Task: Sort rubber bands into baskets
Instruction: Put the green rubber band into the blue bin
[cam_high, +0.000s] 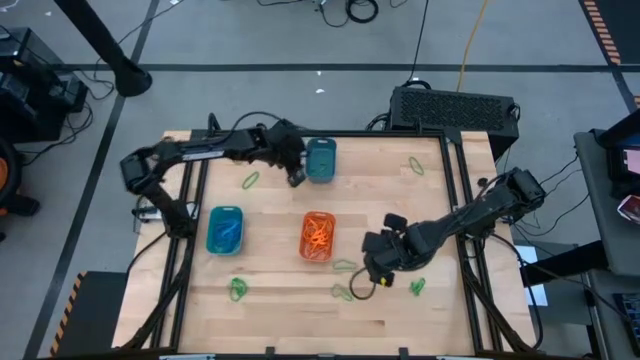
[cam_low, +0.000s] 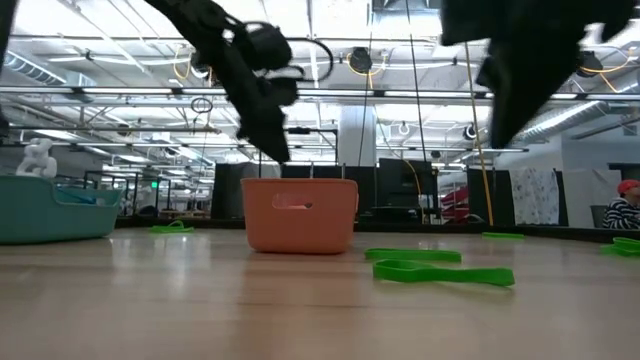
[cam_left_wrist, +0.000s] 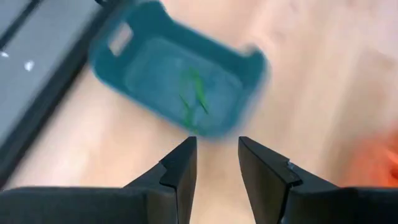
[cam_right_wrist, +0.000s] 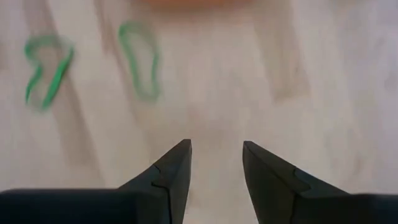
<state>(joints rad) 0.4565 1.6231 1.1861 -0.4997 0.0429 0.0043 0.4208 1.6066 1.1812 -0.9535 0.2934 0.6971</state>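
Three baskets stand on the wooden table: a dark teal one (cam_high: 320, 160) at the far middle holding green rubber bands (cam_left_wrist: 196, 93), a blue one (cam_high: 225, 229) with blue bands, and an orange one (cam_high: 317, 236) with orange bands. Green rubber bands lie flat and loose on the wood (cam_high: 250, 180) (cam_high: 344, 265) (cam_high: 238, 290). My left gripper (cam_left_wrist: 217, 168) is open above the table beside the teal basket's near left corner (cam_high: 295, 178), with nothing between its fingers. My right gripper (cam_right_wrist: 216, 165) is open and points down near two green bands (cam_right_wrist: 138, 59) (cam_right_wrist: 46, 71), right of the orange basket.
More green bands lie at the far right (cam_high: 415, 165) and near right (cam_high: 417, 287). A black metal frame (cam_high: 455, 190) runs along the table's sides. In the low view the orange basket (cam_low: 300, 213) stands mid-table with green bands (cam_low: 440, 270) in front of it.
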